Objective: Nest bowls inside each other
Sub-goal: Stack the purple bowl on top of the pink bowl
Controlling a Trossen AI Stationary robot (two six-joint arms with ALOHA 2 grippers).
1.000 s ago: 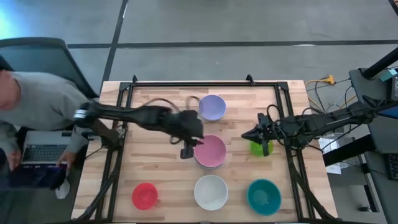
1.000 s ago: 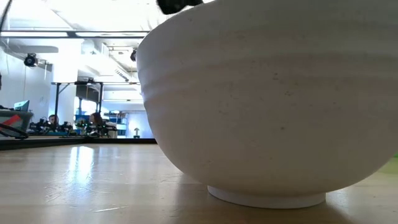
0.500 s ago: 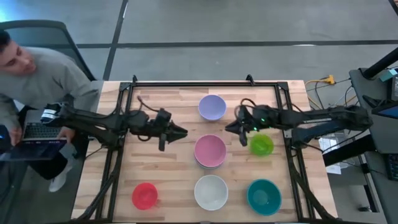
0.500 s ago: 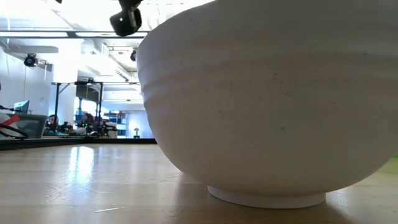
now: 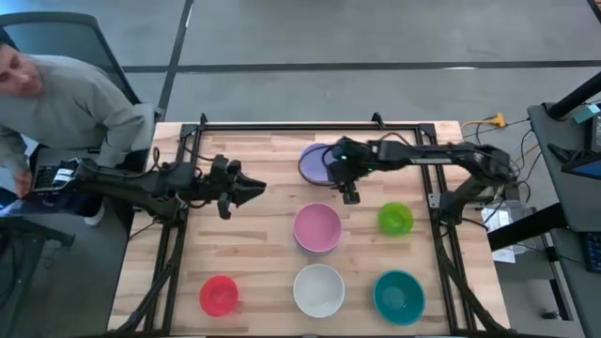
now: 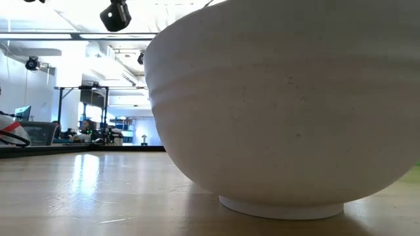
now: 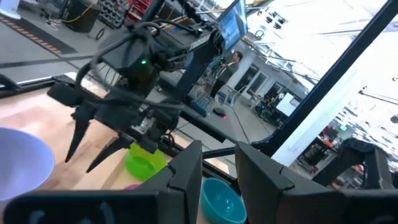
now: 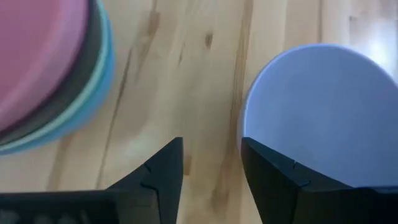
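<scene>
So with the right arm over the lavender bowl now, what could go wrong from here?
The right gripper hangs open beside the lavender bowl, not yet astride its rim, so closing now might miss or push the bowl. The pink stack sits close by, so a low carry could clip it. The left gripper waits at the table's left.

A pale wooden table (image 5: 254, 272) stands on a grey concrete floor (image 5: 376, 33); at the left a person (image 5: 66, 94) in grey leans over, and bright ceiling lights (image 6: 72, 16) glare far behind
</scene>
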